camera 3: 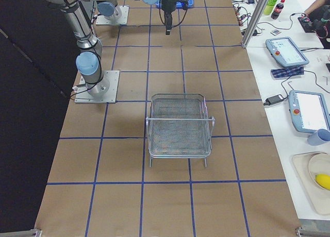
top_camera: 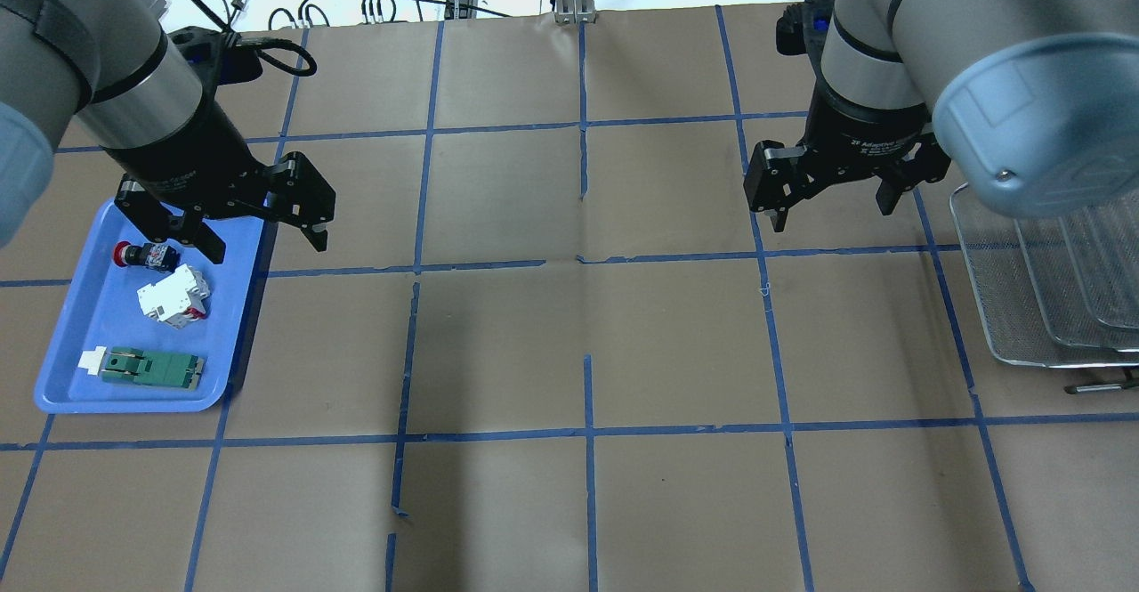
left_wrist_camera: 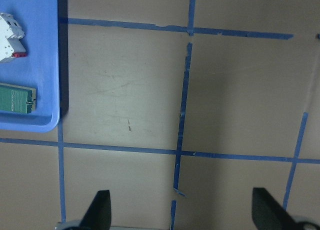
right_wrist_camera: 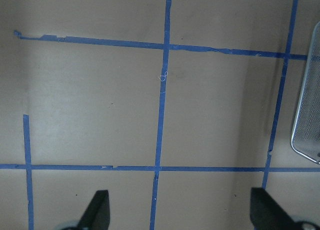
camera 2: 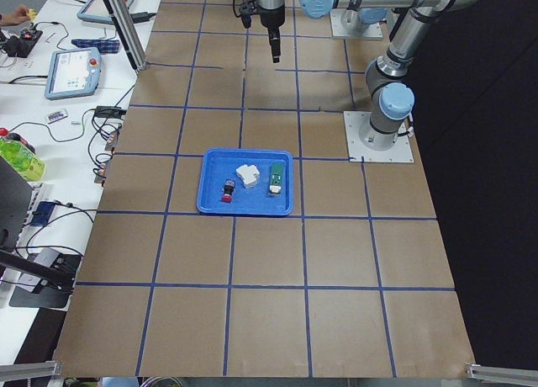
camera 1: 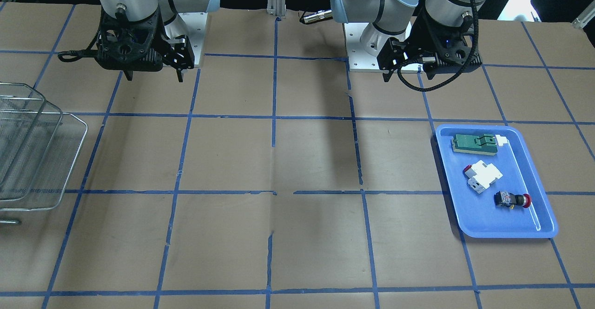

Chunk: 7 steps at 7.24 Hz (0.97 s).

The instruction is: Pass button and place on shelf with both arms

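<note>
The button (camera 1: 511,200), red cap on a black body, lies on its side in the blue tray (camera 1: 446,179). It also shows in the overhead view (top_camera: 144,255) and the left side view (camera 2: 228,189). My left gripper (top_camera: 265,249) is open and empty, held above the bare table to the side of the tray, beside the button and apart from it; it also shows in the front view (camera 1: 408,74). My right gripper (top_camera: 832,211) is open and empty, raised above the paper left of the wire-mesh shelf (top_camera: 1050,298). The shelf stands at the table's right end (camera 3: 179,126).
The tray also holds a white block with a red tip (top_camera: 173,298) and a green flat part (top_camera: 149,368). The table is brown paper with a blue tape grid (top_camera: 583,258). The left wrist view shows the tray's corner (left_wrist_camera: 45,65); the right wrist view shows the shelf's edge (right_wrist_camera: 310,115).
</note>
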Each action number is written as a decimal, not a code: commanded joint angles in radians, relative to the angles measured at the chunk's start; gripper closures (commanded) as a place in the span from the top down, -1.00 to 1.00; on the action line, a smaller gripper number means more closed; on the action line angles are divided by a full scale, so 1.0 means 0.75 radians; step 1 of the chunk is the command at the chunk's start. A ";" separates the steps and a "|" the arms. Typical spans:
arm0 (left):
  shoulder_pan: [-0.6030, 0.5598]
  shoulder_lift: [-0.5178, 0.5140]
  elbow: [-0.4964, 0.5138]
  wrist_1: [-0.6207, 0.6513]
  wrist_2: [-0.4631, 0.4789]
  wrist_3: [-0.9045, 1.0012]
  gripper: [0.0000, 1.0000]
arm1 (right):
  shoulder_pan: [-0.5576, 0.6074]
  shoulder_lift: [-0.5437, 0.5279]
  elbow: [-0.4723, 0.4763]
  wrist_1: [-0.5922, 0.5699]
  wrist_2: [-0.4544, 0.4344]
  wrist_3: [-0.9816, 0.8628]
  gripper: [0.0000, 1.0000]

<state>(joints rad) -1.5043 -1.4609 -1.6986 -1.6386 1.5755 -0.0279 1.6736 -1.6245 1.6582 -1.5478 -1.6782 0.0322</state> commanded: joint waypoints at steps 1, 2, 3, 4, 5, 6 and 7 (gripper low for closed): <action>0.005 0.001 0.001 0.015 -0.002 0.000 1.00 | 0.000 0.000 0.000 0.000 0.000 0.000 1.00; 0.016 0.003 0.003 0.013 -0.002 0.000 1.00 | 0.000 0.000 0.000 0.000 0.000 0.000 1.00; 0.032 0.009 0.001 0.015 -0.002 0.000 1.00 | 0.000 0.000 0.000 0.000 0.000 0.000 1.00; 0.075 -0.007 0.003 0.047 -0.014 0.010 1.00 | 0.000 0.000 0.000 0.000 0.000 0.000 1.00; 0.152 -0.005 0.011 0.080 -0.010 -0.018 1.00 | 0.000 0.000 0.000 0.000 0.000 0.000 1.00; 0.284 -0.032 -0.001 0.092 -0.022 -0.059 1.00 | 0.000 0.000 0.000 0.000 0.000 0.000 1.00; 0.407 -0.056 -0.003 0.190 -0.045 -0.106 1.00 | 0.000 0.000 0.000 0.000 0.000 0.000 1.00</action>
<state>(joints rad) -1.3058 -1.4829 -1.6979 -1.5569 1.5571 -0.0695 1.6735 -1.6245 1.6582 -1.5477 -1.6782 0.0322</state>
